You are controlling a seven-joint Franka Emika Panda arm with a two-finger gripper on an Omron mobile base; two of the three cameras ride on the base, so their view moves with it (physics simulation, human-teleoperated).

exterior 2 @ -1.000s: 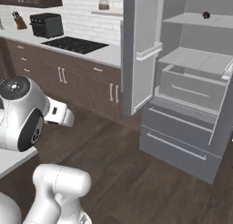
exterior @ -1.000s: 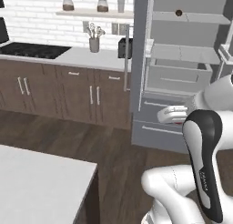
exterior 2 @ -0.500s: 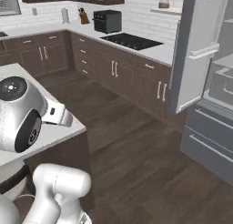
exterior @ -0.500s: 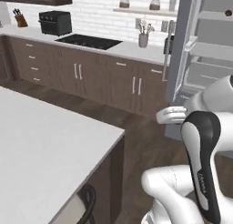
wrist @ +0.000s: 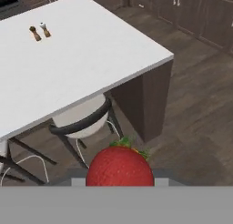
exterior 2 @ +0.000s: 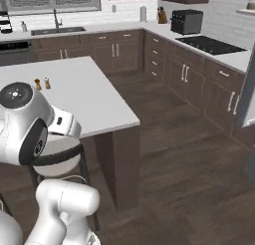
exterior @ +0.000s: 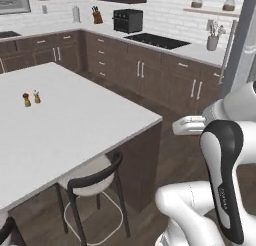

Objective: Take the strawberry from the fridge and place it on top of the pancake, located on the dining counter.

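The strawberry point(wrist: 119, 166), red with green leaves, sits right at the bottom of the hand view, and my gripper point(exterior: 177, 126) is shut on it. The hand hangs over the wood floor, off the near corner of the dining counter point(exterior: 75, 120), a white-topped island on a dark brown base point(wrist: 91, 50). In the right base view the hand point(exterior 2: 69, 127) juts from behind my arm, level with the counter's edge point(exterior 2: 94, 102). A grey edge of the fridge point(exterior: 247, 45) stands at the far right. The pancake is out of view.
Two small shakers point(exterior: 31, 98) stand on the island top. A dark-framed stool point(exterior: 95, 182) is tucked under the counter's near edge point(wrist: 82, 120). Wall counters with brown cabinets carry a black toaster point(exterior: 128, 20) and a cooktop point(exterior: 156, 40). Open wood floor point(exterior 2: 189, 159) lies to the right.
The whole picture has swung from the open fridge to the island, so the base has moved. The strawberry stays held in the gripper.
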